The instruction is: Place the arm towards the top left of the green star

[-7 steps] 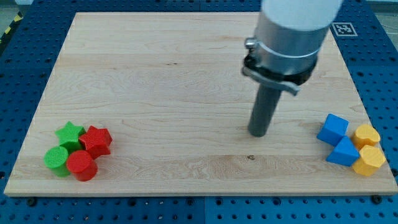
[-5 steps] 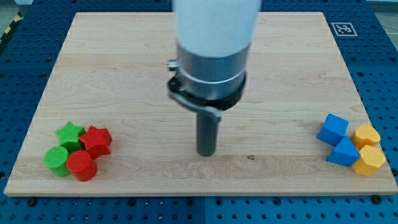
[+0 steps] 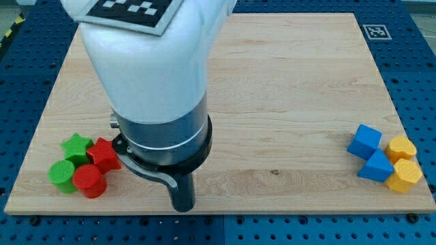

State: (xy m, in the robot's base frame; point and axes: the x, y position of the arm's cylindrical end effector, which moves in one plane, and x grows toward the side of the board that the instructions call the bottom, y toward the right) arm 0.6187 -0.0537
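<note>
Moved: my tip (image 3: 183, 207) swept from mid-table to lower centre, right of the green star (image 3: 77, 146).
Star: lower left of table (image 3: 272, 82), lying flat, touching red star (image 3: 104, 154).
Pincer: none fitted, nothing held.

- Setting: a robotics lab bench, where I work.
- Base: blue metal table (image 3: 27, 41) with a regular grid of holes.
- Work surface: pale wooden board (image 3: 286, 75) laid flat on that table.
- Markers: black-and-white square tag (image 3: 377, 31) at the board's top right corner; a larger checkered tag (image 3: 133, 10) on my white arm (image 3: 150, 68).
- Edge: yellow-black hazard tape (image 3: 12, 30) at the view's top left.
</note>
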